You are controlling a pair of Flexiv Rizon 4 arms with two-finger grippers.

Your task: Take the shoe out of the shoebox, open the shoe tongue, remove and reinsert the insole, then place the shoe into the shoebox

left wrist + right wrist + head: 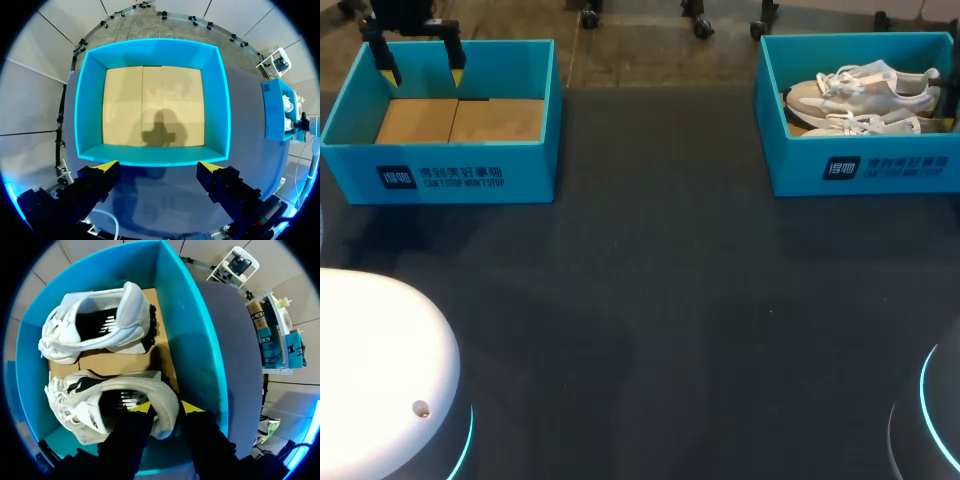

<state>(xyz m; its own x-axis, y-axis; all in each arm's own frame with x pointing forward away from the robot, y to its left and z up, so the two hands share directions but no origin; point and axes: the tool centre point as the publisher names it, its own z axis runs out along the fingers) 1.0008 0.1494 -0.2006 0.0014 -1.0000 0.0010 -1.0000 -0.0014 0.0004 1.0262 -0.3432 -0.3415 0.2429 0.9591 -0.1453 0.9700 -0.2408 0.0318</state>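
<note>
Two white shoes lie in the right blue shoebox (860, 170), one further back (860, 90) and one nearer the front (865, 125). In the right wrist view, my right gripper (165, 407) is down inside this shoebox (190, 340), shut on the heel of the nearer shoe (100, 405). One yellow tip is inside the shoe opening and the other is outside the heel. The other shoe (95, 322) lies ahead of the gripper, untouched. My left gripper (420, 60) hangs open over the far edge of the left shoebox (470, 170), with nothing between its fingers (107, 166).
The left shoebox (150, 52) holds only its bare cardboard floor. The dark table top (650, 300) stretches between the two boxes. A white rounded robot base (370, 370) fills the near left corner.
</note>
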